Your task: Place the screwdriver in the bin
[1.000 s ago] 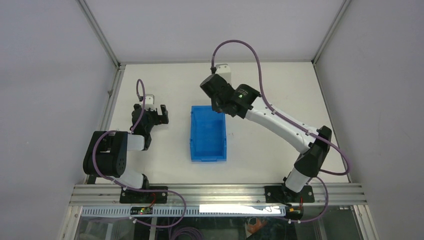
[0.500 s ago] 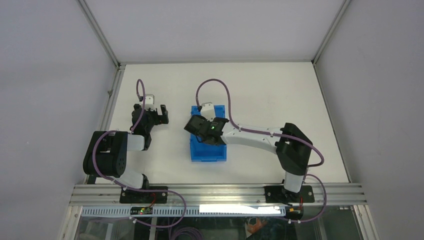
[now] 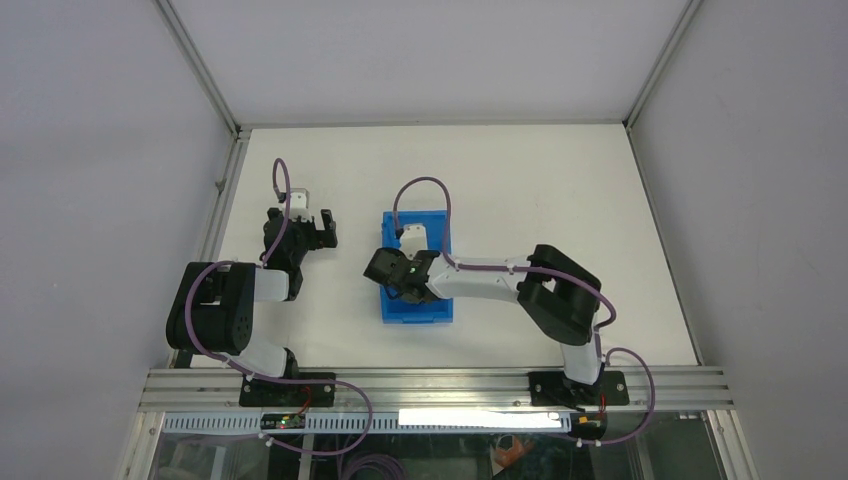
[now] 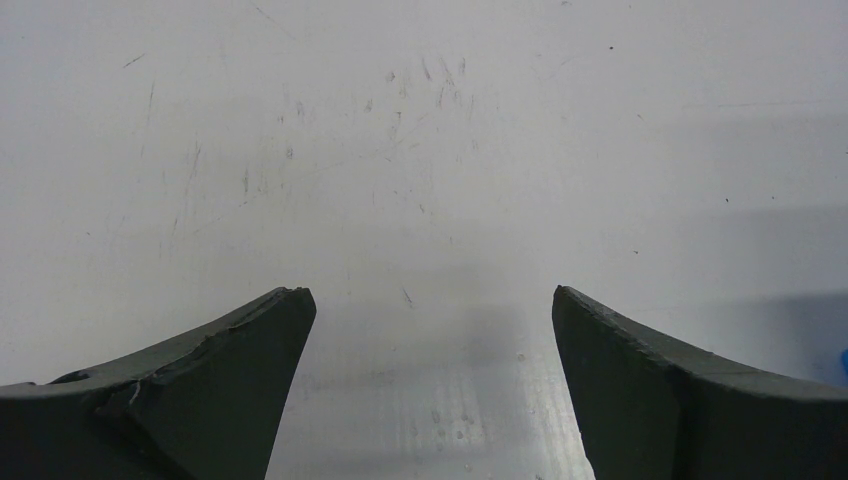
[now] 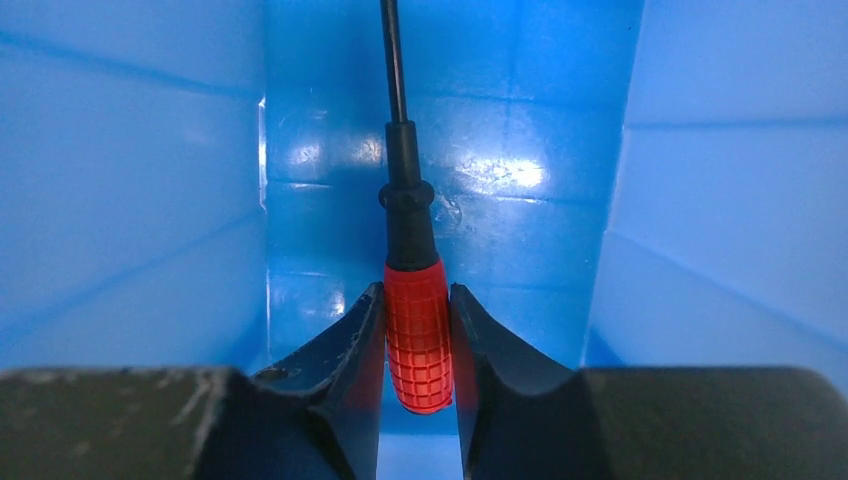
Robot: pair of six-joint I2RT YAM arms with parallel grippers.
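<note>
In the right wrist view the screwdriver (image 5: 418, 335), with a red gridded handle and a thin black shaft, is inside the bright blue bin (image 5: 130, 200). My right gripper (image 5: 415, 292) is opening around the handle, one finger at each side. From above, that gripper (image 3: 400, 280) reaches down into the bin (image 3: 432, 226), and its wrist hides the screwdriver. My left gripper (image 3: 318, 228) rests left of the bin, open and holding nothing (image 4: 430, 300).
The white tabletop (image 3: 540, 180) is ringed by a metal frame and grey walls. The right arm's purple cable (image 3: 420, 185) arches over the bin's far end. An aluminium rail (image 3: 430, 385) carries both arm bases at the near edge.
The right arm swung from the bin's far end toward me and lowered its gripper with the screwdriver into the bin. The left arm stayed put.
</note>
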